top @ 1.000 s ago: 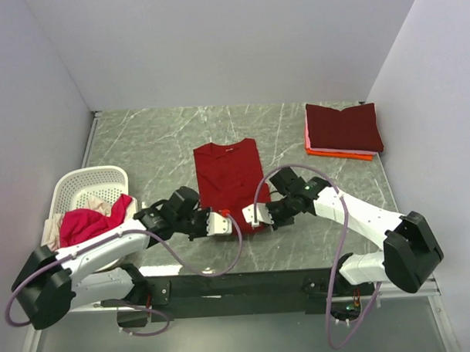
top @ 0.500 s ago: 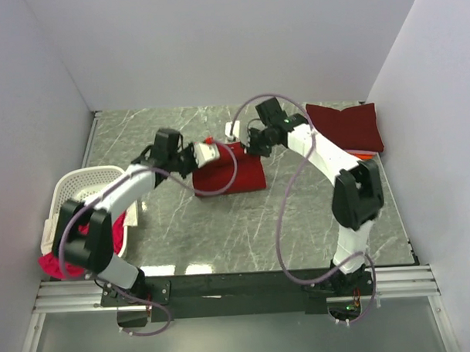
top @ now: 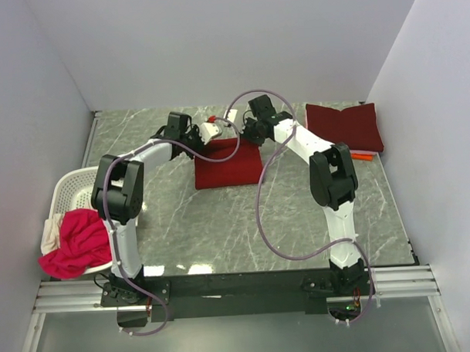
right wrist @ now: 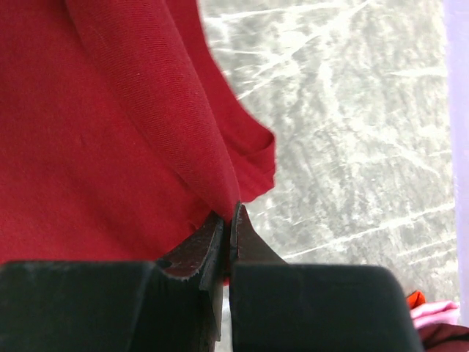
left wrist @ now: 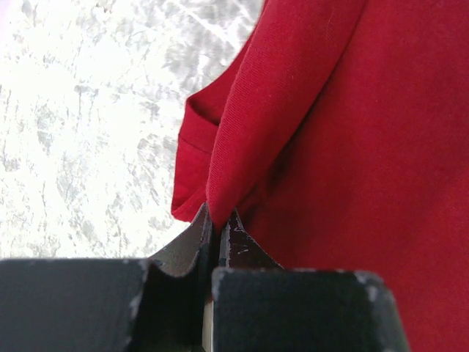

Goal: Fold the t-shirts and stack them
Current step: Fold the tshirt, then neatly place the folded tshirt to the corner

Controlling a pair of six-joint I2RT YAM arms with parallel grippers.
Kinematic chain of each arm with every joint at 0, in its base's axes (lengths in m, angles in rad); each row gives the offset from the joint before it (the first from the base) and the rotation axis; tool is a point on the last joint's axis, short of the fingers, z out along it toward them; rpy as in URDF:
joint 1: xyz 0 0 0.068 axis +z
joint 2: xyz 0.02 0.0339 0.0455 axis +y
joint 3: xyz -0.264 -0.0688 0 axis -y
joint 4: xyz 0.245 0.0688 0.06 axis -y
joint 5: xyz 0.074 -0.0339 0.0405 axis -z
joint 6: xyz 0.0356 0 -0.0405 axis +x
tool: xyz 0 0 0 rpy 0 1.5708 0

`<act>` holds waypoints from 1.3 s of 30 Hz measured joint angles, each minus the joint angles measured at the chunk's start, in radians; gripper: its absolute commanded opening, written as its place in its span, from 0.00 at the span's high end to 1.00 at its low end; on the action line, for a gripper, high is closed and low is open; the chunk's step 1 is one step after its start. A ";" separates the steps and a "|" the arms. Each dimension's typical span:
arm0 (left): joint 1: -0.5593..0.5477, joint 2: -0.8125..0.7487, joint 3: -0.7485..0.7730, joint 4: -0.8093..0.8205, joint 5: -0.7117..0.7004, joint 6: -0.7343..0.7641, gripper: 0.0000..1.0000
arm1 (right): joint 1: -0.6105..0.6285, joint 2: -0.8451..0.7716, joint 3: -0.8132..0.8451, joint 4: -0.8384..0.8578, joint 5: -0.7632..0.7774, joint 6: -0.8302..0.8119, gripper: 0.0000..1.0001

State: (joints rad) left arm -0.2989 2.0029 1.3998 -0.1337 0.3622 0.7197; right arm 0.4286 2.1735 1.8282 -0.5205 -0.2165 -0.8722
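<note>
A dark red t-shirt (top: 227, 167) lies folded in half at the table's middle back. My left gripper (top: 211, 121) is shut on its far left corner; in the left wrist view the cloth (left wrist: 322, 125) is pinched between the jaws (left wrist: 216, 220). My right gripper (top: 233, 116) is shut on the far right corner; the right wrist view shows the cloth (right wrist: 95, 125) pinched at the tips (right wrist: 229, 214). Both hold the edge at the shirt's far end. A folded maroon shirt (top: 344, 127) tops a stack with pink and orange shirts (top: 359, 155) at the back right.
A white lattice basket (top: 75, 193) stands at the left edge with a magenta-pink shirt (top: 75, 243) and a cream one (top: 50, 235) spilling over its near side. Pale walls close the table's back and sides. The arms' cables loop over the table.
Both grippers carried the shirt's near hem from the front edge over to the far end, folding it in half. The pink shirt has spilled out of the basket's near side.
</note>
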 measured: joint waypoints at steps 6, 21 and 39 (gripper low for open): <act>0.002 0.059 0.061 0.009 -0.036 -0.051 0.96 | 0.000 0.031 0.021 0.077 0.047 0.048 0.89; 0.027 -0.116 0.177 -0.058 -0.254 -0.721 0.13 | -0.104 0.024 0.035 0.153 0.010 0.569 0.14; 0.026 0.173 0.138 -0.085 0.138 -1.040 0.63 | -0.177 0.196 0.121 0.030 -0.183 1.138 0.18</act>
State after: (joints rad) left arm -0.2733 2.1761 1.5375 -0.2184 0.5007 -0.3206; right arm 0.2512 2.3699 1.9488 -0.4908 -0.3992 0.2661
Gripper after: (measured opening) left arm 0.376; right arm 0.825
